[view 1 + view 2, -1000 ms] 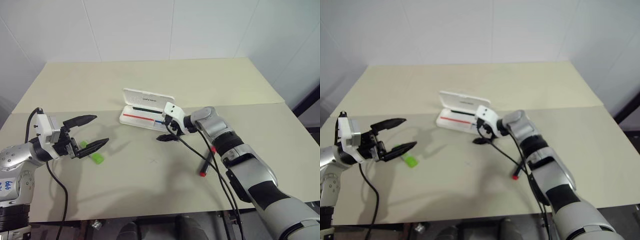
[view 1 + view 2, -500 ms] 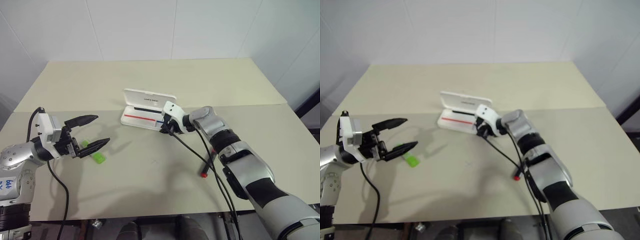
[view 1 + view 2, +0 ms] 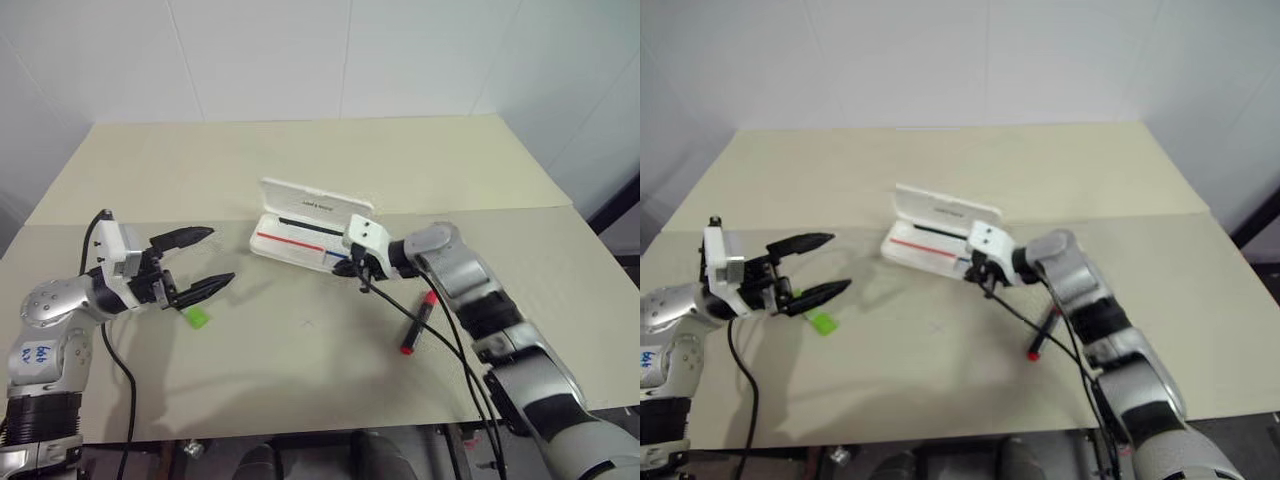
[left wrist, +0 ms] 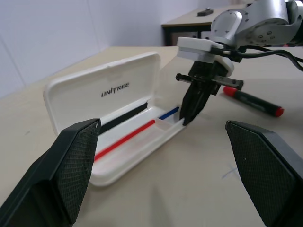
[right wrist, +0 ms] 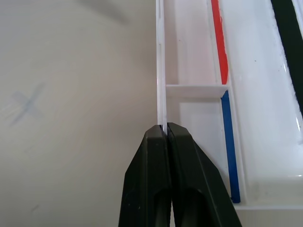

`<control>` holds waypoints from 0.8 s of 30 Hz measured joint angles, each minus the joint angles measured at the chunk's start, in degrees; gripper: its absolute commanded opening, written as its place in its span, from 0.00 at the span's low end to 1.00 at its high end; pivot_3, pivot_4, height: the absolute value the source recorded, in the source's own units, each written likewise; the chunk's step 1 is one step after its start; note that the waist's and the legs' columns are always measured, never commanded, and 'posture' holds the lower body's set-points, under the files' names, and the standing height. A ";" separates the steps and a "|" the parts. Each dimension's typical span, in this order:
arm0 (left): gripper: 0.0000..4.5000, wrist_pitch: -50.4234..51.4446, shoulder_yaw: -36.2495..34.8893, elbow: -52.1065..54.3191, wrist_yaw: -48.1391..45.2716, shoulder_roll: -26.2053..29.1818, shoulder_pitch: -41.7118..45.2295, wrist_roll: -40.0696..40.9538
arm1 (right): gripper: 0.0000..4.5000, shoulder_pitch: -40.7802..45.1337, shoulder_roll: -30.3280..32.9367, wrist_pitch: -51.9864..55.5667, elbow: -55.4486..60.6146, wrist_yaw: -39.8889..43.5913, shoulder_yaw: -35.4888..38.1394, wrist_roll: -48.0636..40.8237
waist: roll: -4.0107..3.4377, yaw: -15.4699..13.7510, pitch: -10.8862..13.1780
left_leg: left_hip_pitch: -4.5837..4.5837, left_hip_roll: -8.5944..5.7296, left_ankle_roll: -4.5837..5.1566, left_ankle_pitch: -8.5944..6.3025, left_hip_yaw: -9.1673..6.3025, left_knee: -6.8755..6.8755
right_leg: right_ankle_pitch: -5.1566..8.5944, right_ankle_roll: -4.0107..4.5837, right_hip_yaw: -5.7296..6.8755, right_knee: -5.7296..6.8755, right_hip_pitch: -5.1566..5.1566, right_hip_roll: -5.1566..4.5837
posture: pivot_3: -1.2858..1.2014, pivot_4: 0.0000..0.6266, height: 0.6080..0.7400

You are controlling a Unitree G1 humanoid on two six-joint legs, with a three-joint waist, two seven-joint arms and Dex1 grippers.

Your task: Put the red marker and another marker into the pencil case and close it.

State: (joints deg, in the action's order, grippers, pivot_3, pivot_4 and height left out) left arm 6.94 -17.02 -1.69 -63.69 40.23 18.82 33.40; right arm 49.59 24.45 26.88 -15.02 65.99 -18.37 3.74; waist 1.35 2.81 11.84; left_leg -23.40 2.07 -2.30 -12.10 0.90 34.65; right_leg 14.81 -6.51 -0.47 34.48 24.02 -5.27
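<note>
White walls back a beige table [image 3: 300, 170], on which the pencil case [image 3: 305, 225] lies open at centre, "UNITREE" readable inside its lid. The right gripper [image 3: 357, 272] is pinched tight on the case's thin front wall; the left gripper [image 3: 205, 262], at nine o'clock, gapes wide and empty. The red marker [image 3: 417, 322] lies at four o'clock, the green highlighter [image 3: 196, 317] at eight, under the left fingers.
</note>
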 measured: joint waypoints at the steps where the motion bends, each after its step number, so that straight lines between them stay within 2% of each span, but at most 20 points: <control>1: 1.00 -0.11 0.18 -0.35 -0.19 -0.10 0.20 -0.02 | 0.01 -1.21 0.59 0.98 2.65 0.39 -0.36 -0.10 | 0.01 0.07 -0.01 | 0.01 0.01 0.00 0.00 0.00 0.02 | 0.00 0.00 -0.01 0.02 0.00 0.01 | 0.52 0.24 1.00; 6: 1.00 -0.55 2.00 -1.57 -1.10 -1.42 1.54 -0.07 | 0.01 -7.44 5.22 6.07 17.11 1.91 -3.38 -0.42 | 0.02 -0.11 -0.01 | 0.00 0.02 -0.02 -0.01 -0.01 0.25 | 0.01 0.01 -0.01 0.10 -0.01 0.01 | 0.52 0.24 1.00; 8: 1.00 -0.66 2.46 -1.75 -1.64 -1.55 1.70 -0.07 | 0.01 -9.45 7.29 6.02 21.62 2.36 -5.00 -0.15 | 0.04 -0.16 -0.01 | -0.01 0.02 -0.04 -0.03 0.00 0.31 | 0.14 0.26 -0.02 0.05 -0.02 0.00 | 0.52 0.24 1.00; 15: 1.00 -0.72 3.52 -1.66 -3.90 -1.85 1.56 -0.02 | 0.01 -12.05 10.60 5.80 28.62 2.24 -7.59 0.34 | 0.07 -0.51 -0.02 | 0.00 0.02 -0.04 -0.03 0.00 0.35 | 0.28 0.52 -0.03 0.04 -0.06 -0.01 | 0.52 0.24 1.00; 24: 1.00 -2.03 3.55 -1.31 -9.46 0.76 -4.34 -0.10 | 0.01 -13.43 14.02 6.81 31.70 2.97 -7.92 -0.64 | 0.08 -1.15 -0.02 | -0.01 0.03 0.00 -0.09 0.00 0.35 | 0.45 0.82 -0.02 -0.13 -0.09 -0.04 | 0.52 0.24 1.00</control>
State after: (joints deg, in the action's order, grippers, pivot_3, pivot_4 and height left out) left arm 4.92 -13.47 -3.00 -73.14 40.99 14.48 33.30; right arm 36.15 38.47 33.69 16.68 68.96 -26.29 3.10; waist 1.43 1.66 11.82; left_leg -23.41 2.10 -2.30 -12.19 0.90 35.00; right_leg 15.26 -5.69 -0.49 34.34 23.93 -5.31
